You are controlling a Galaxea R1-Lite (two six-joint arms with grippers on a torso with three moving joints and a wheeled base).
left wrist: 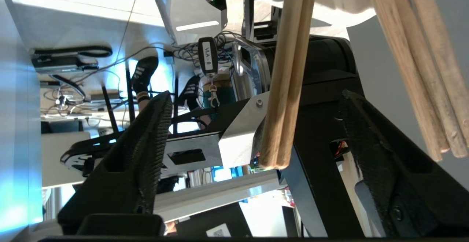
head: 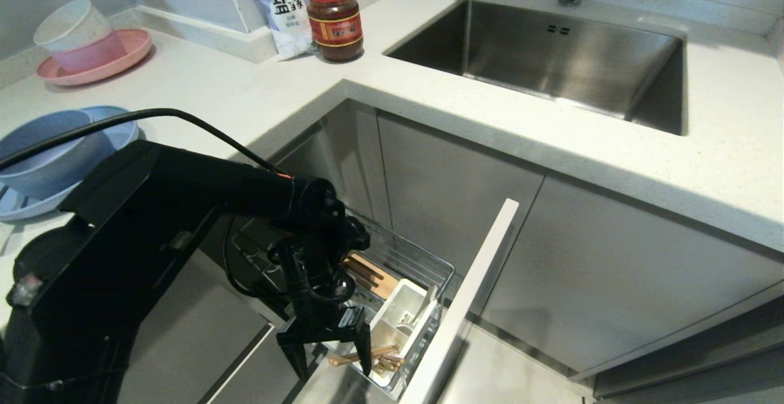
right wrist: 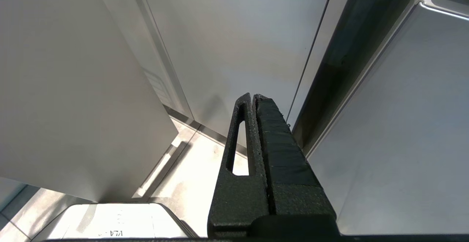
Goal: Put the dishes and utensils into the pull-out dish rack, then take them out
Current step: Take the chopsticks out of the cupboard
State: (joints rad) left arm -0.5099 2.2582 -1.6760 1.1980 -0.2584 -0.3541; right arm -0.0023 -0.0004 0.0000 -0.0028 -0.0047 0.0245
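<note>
My left gripper hangs low over the near end of the pull-out dish rack, fingers pointing down and open. Light wooden chopsticks stick out of the rack's white cutlery caddy just beside its fingertips. In the left wrist view a pair of chopsticks stands between the spread fingers without touching either, and more chopsticks lie beside them. The light-blue bowl sits on the light-blue plate on the counter at far left. My right gripper is shut and empty, facing cabinet doors.
The rack's grey front panel stands out from the cabinets to the right of the caddy. A steel sink is at the back right. A red-lidded jar, a salt bag and a pink plate with bowls stand on the counter.
</note>
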